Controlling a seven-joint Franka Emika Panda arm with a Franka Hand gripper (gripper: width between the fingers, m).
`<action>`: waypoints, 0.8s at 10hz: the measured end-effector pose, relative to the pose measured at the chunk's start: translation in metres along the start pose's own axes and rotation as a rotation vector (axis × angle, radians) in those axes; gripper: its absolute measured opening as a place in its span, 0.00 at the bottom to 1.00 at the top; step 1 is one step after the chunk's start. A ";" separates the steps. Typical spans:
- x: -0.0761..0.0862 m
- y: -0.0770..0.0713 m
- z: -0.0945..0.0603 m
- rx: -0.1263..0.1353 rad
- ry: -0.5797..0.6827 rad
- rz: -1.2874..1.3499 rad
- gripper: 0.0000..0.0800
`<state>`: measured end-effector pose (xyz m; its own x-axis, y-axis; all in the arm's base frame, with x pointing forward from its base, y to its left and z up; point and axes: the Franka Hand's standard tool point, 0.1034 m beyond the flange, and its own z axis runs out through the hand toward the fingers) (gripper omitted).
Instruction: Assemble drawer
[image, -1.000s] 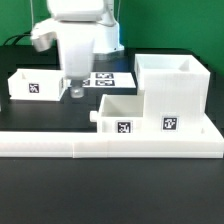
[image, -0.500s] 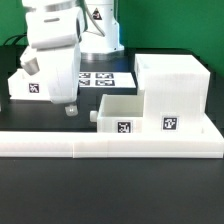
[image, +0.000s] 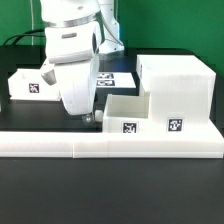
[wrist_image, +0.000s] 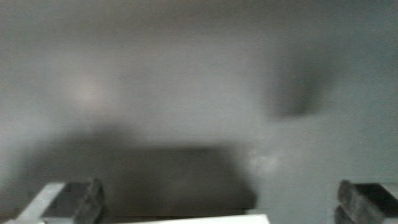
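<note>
Clearly the drawer (image: 116, 124) sits on the black table (image: 40, 115), toward the exterior view's right. Its right end is against the taller housing (image: 176, 92), and its tagged face is turned toward the long white rail (image: 110, 146) at the near edge. It is open at the top, and the small knob (image: 97, 118) seems to sit at its left end.

The gripper (image: 86, 114) hangs low over the table just left of that end, close to the knob. Whether it touches cannot be told. In the wrist view the gripper (wrist_image: 217, 192) has its two fingers (wrist_image: 71, 200) spread wide with nothing between them. The rest of that picture is too blurred to read.

The drawer looks like a thin-walled plastic box, so probably light, stiff and rather smooth. A light box will likely slide or twist on the table if nudged from one end, and a smooth wall may slip in a loose pinch. The knob looks too small and round to hold firmly. One upright wall, pinched over its top edge with one finger inside and one outside, seems the better hold. The left end wall is the nearest.
</note>
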<state>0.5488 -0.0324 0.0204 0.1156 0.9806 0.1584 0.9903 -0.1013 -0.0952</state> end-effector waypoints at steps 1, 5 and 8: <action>-0.001 -0.001 0.000 0.008 0.000 0.024 0.81; -0.003 0.005 -0.001 0.018 0.004 -0.047 0.81; 0.019 0.024 -0.008 0.018 -0.009 -0.019 0.81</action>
<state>0.5752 -0.0171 0.0290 0.0960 0.9838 0.1511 0.9907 -0.0797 -0.1100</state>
